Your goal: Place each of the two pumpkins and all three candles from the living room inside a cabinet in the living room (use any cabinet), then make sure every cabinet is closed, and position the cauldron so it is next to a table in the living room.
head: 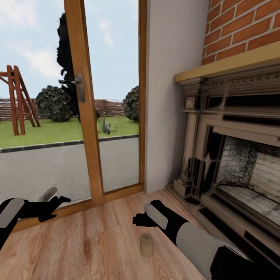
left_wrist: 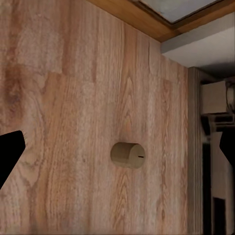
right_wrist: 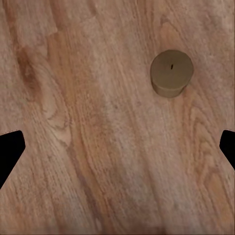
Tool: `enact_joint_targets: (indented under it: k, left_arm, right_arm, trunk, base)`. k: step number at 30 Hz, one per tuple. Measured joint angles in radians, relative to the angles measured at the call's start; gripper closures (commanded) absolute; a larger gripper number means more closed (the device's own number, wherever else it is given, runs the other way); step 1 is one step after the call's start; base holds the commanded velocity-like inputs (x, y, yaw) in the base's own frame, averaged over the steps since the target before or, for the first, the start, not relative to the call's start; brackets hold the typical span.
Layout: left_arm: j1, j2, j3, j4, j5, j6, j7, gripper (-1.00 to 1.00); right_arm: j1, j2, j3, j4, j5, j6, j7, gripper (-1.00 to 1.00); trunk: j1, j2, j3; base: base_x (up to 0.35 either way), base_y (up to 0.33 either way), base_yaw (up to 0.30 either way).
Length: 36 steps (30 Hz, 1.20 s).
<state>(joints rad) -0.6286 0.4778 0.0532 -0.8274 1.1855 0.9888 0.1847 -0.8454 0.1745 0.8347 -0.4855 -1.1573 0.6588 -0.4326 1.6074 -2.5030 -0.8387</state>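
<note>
Nearest the head camera, one candle (head: 146, 244) stands upright on the wood floor (head: 97, 249), just beside the right gripper (head: 140, 219), which hovers empty with fingers spread wide. Left gripper (head: 58, 200) is likewise apart, empty. Head view adds a glass door (head: 81, 97) and brick fireplace (head: 237, 155); the right wrist view shows the candle's (right_wrist: 171, 73) wick.

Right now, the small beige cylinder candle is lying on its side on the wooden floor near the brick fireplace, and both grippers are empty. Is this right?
Not quite. The small beige cylinder candle stands upright on the wooden floor, as the head view shows; the right wrist view looks down on its round top and wick. The rest holds.
</note>
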Motion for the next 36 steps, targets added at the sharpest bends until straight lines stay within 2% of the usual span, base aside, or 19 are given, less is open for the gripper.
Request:
enact_joint_targets:
  k: [4,10,28,36]
  left_arm:
    - [0.000,0.001,-0.001,0.000,0.001,0.000,0.000,-1.00]
    - [0.000,0.000,0.000,0.000,0.000,0.000,0.000,-1.00]
    - [0.000,0.000,0.000,-0.005,0.001,0.000,-0.002,-1.00]
    - [0.000,0.001,-0.001,-0.008,0.002,0.001,-0.002,-1.00]
  right_arm:
    - [0.000,0.000,0.001,-0.001,0.004,0.005,-0.003,-1.00]
    - [0.000,0.000,-0.001,0.000,0.011,0.066,-0.001,-1.00]
    - [0.000,0.000,-0.001,0.000,0.013,0.073,-0.007,-1.00]
    - [0.000,0.000,0.001,-0.009,0.018,0.061,-0.007,-1.00]
  trunk:
    - [0.002,-0.001,-0.022]
    - [0.005,-0.002,-0.055]
    - [0.013,-0.007,-0.155]
    - [0.012,-0.007,-0.164]
  base:
    - [0.000,0.000,0.000]
    - [0.000,0.000,0.000]
    - [0.000,0.000,0.000]
    - [0.004,0.000,0.000]
